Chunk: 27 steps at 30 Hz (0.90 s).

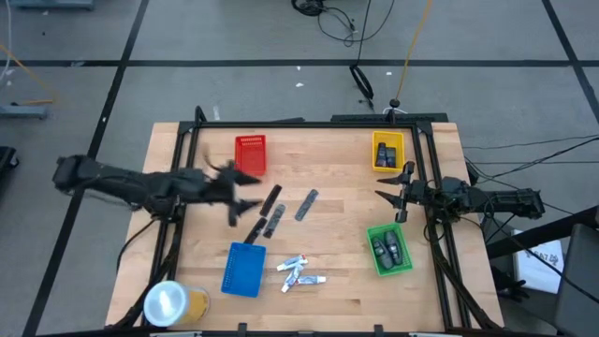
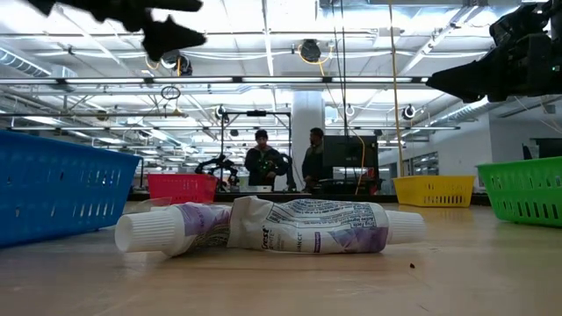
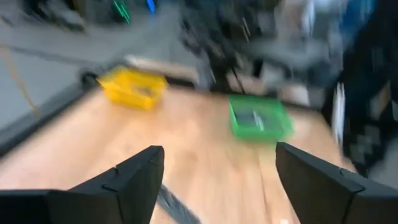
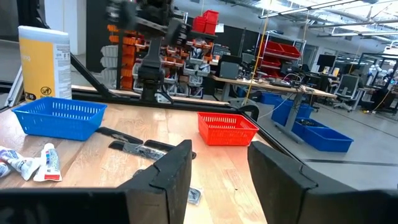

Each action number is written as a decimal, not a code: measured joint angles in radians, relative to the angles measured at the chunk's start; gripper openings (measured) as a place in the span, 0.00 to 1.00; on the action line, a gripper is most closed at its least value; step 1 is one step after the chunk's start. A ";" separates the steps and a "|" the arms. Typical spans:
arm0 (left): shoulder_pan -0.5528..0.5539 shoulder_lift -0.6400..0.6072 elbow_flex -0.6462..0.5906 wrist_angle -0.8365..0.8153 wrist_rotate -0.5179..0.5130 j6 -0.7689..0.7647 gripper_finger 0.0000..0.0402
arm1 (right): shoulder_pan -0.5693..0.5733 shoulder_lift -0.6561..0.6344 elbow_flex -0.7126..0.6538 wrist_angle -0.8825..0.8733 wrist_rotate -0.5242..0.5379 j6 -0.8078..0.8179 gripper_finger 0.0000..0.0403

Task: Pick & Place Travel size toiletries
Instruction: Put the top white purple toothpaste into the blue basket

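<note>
Three white tubes [image 1: 301,271] with coloured ends lie near the table's near edge, and they fill the middle of the low view [image 2: 263,226]. Slim dark sticks [image 1: 269,213] and a grey stick [image 1: 306,204] lie at the table's middle. Dark oval pieces [image 1: 387,249] sit in the green tray [image 1: 404,265]. My left gripper [image 1: 245,195] is open and hovers just left of the dark sticks; in its wrist view [image 3: 217,171] one stick [image 3: 176,206] shows between the fingers. My right gripper [image 1: 397,190] is open and empty [image 4: 219,168], between the yellow and green trays.
A red tray [image 1: 250,154] stands far left and a yellow tray [image 1: 388,150] far right. A blue tray [image 1: 244,269] sits near left, beside a large yellowish canister [image 1: 173,304] at the near-left corner. Bare wood lies between the sticks and the green tray. People stand in the room behind [image 2: 263,158].
</note>
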 joint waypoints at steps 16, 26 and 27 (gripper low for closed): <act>-0.288 0.866 0.742 -0.595 -0.036 -0.048 0.65 | 0.000 0.000 0.000 0.000 0.000 0.000 0.38; -0.299 1.022 0.808 -0.739 0.006 -0.247 0.63 | 0.000 0.000 0.000 0.000 -0.001 0.000 0.37; -0.296 1.019 0.803 -0.746 -0.007 -0.263 0.63 | 0.000 0.000 0.000 0.000 -0.001 0.000 0.37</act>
